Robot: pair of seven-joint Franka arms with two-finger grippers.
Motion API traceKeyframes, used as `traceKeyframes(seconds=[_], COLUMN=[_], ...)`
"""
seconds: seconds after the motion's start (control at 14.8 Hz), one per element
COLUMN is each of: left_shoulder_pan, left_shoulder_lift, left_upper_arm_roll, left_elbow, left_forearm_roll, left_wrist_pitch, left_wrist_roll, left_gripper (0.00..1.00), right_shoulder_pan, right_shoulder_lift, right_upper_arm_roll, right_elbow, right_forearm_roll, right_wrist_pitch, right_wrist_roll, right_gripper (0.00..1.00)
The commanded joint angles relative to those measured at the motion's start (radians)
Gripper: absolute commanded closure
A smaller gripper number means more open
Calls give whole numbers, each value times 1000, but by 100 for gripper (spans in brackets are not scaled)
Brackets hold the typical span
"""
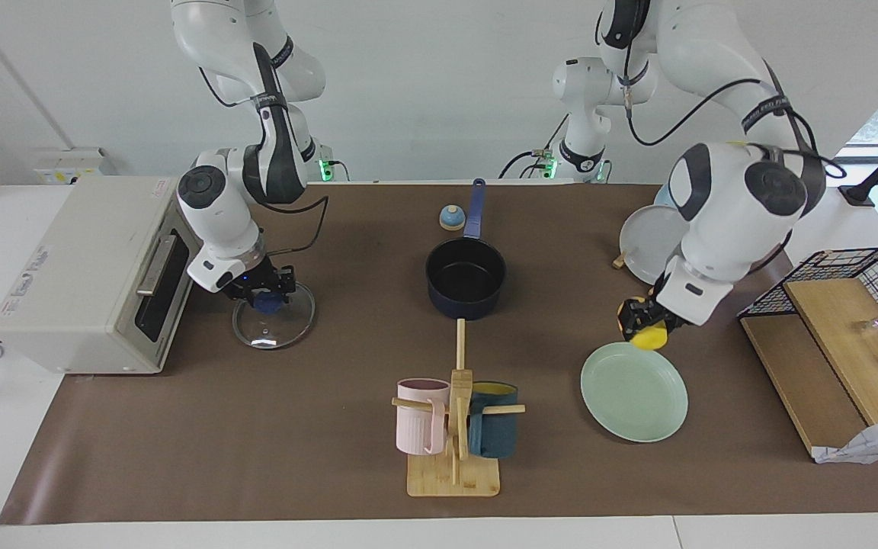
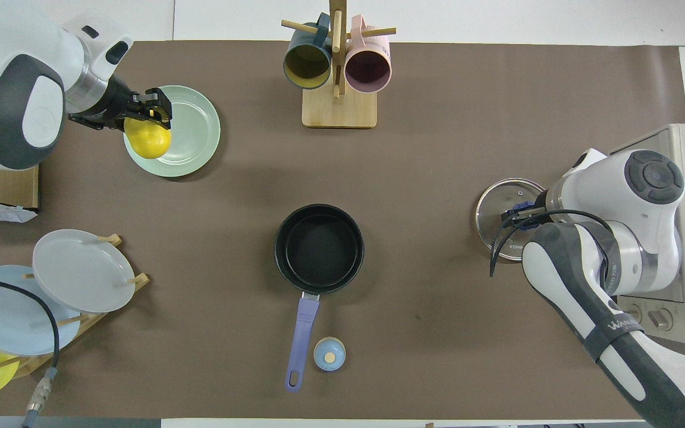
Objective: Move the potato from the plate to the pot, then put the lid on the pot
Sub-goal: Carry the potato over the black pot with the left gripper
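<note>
My left gripper [image 1: 641,324] is shut on the yellow potato [image 1: 650,336] and holds it in the air over the rim of the mint-green plate [image 1: 633,396], on the side nearer the robots. In the overhead view the potato [image 2: 147,139] hangs below the left gripper [image 2: 151,112] over the plate [image 2: 197,139]. The dark blue pot [image 1: 466,278] stands mid-table with nothing in it, its handle pointing toward the robots. My right gripper [image 1: 267,293] is shut on the blue knob of the glass lid [image 1: 275,332], in front of the toaster oven. I cannot tell whether the lid rests on the mat.
A mug rack [image 1: 454,427] with a pink and a teal mug stands farther from the robots than the pot. A small bell [image 1: 451,218] sits beside the pot's handle. The toaster oven [image 1: 81,267] is at the right arm's end. A plate rack [image 1: 656,236] and a wire basket [image 1: 866,274] are at the left arm's end.
</note>
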Motion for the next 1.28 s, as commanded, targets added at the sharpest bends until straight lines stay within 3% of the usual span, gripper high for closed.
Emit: traceKeyframes(seconds=[0.0, 0.2, 0.41, 0.54, 0.68, 1.01, 1.22], left_shoulder_pan=[-110, -219, -330, -411, -426, -495, -503], left_shoulder_lift=[-74, -115, -203, -200, -200, -192, -171], left_upper_arm_roll=[10, 10, 9, 10, 10, 12, 13], left_elbow=[-58, -136, -381, -489, -541, -630, -655], left_forearm_roll=[-11, -12, -15, -14, -14, -14, -7], left_wrist_pitch=[-36, 5, 227, 364, 412, 491, 531], left_wrist_roll=[-150, -256, -322, -373, -376, -382, -379], left_gripper=[100, 100, 100, 100, 100, 100, 100], right_shoulder_pan=[5, 18, 58, 58, 58, 51, 57], right_shoulder_lift=[35, 52, 68, 68, 68, 55, 55], right_upper_arm_roll=[4, 6, 4, 4, 6, 3, 3], right_elbow=[126, 240, 372, 436, 510, 585, 578], right_forearm_roll=[13, 13, 15, 15, 13, 13, 13], right_wrist_pitch=[-115, -236, -376, -455, -549, -683, -677], right_wrist_roll=[-4, -1, 4, 2, 2, -4, 1], right_gripper=[100, 100, 100, 100, 100, 100, 100])
